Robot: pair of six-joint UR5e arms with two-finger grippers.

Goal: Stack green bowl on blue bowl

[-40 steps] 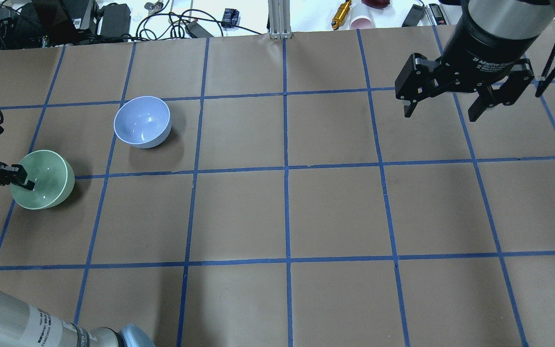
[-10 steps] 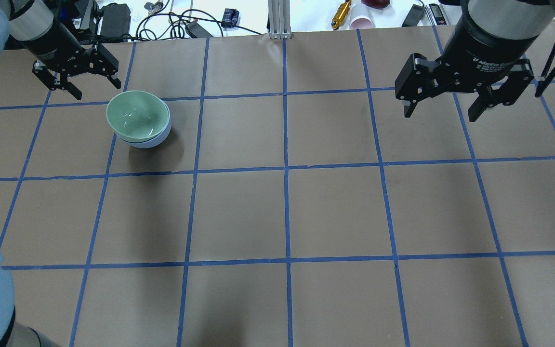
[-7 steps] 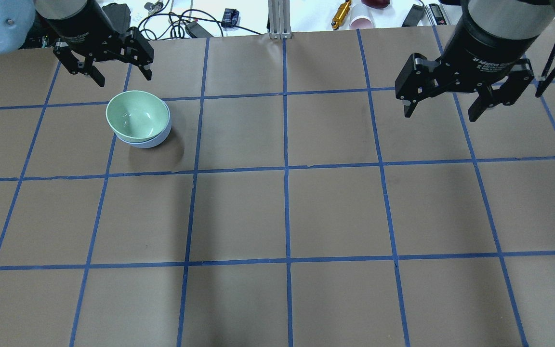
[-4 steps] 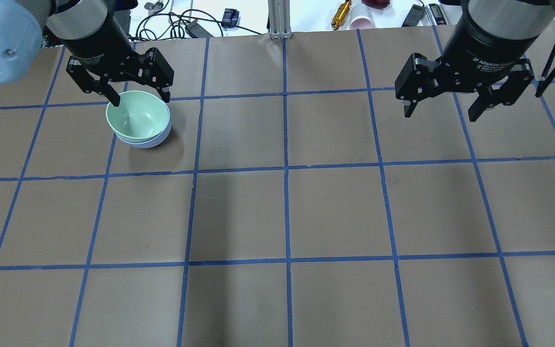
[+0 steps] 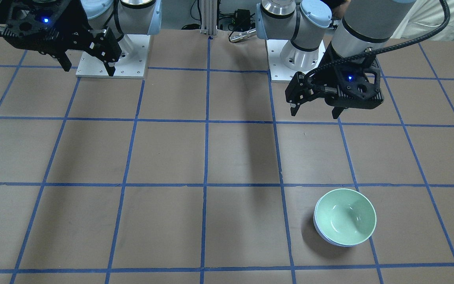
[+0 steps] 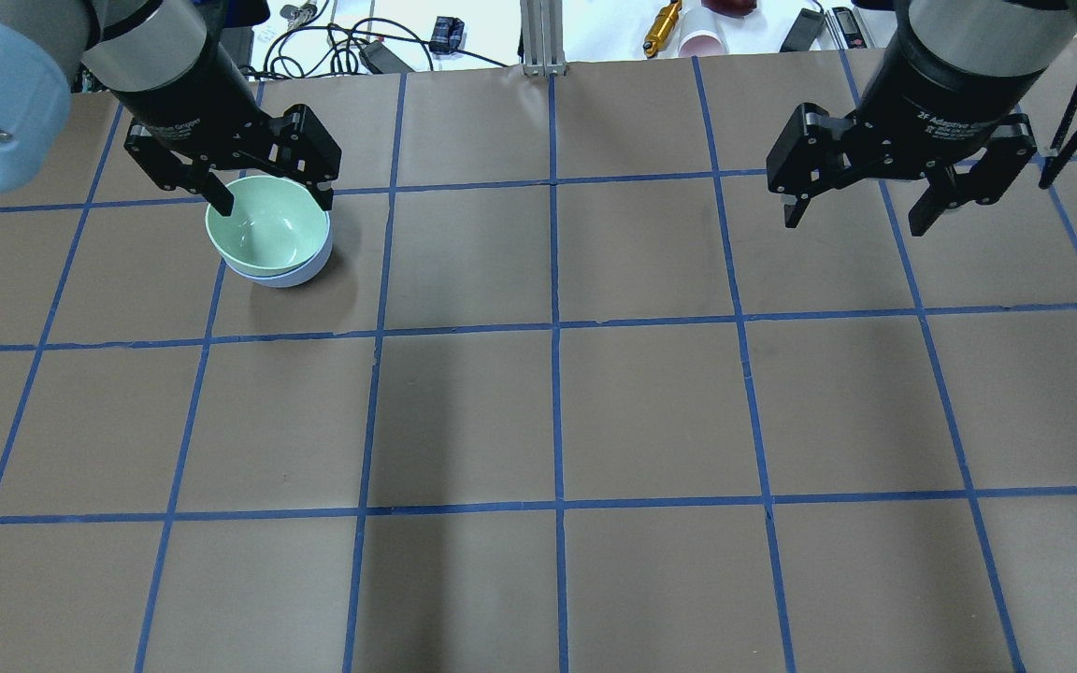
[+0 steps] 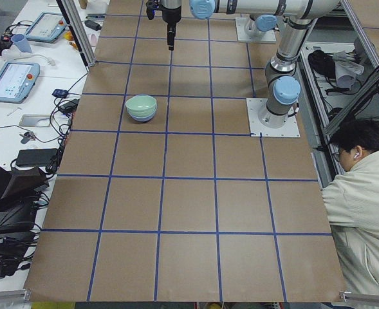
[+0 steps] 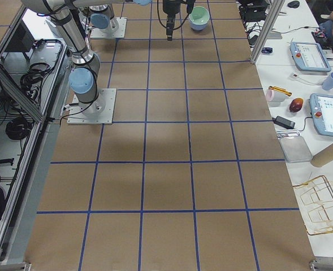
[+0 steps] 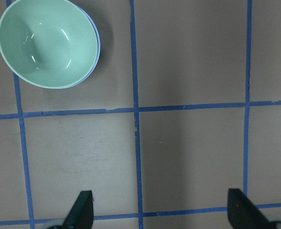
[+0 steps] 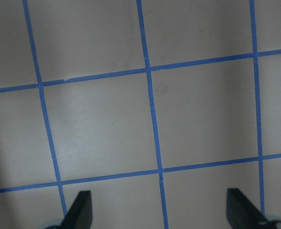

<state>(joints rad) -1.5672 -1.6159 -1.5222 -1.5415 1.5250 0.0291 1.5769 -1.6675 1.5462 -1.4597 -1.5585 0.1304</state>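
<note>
Green bowl [image 6: 267, 224] sits nested in blue bowl [image 6: 294, 278] on table [image 6: 651, 402], below and ahead of left gripper [image 5: 314, 114]. Left gripper wide open, empty, clear of both bowls. Right gripper [image 6: 854, 225] also open, empty, well apart from them.

Glossy green bowl [image 6: 269, 224], matt table [image 6: 651, 411]
</note>
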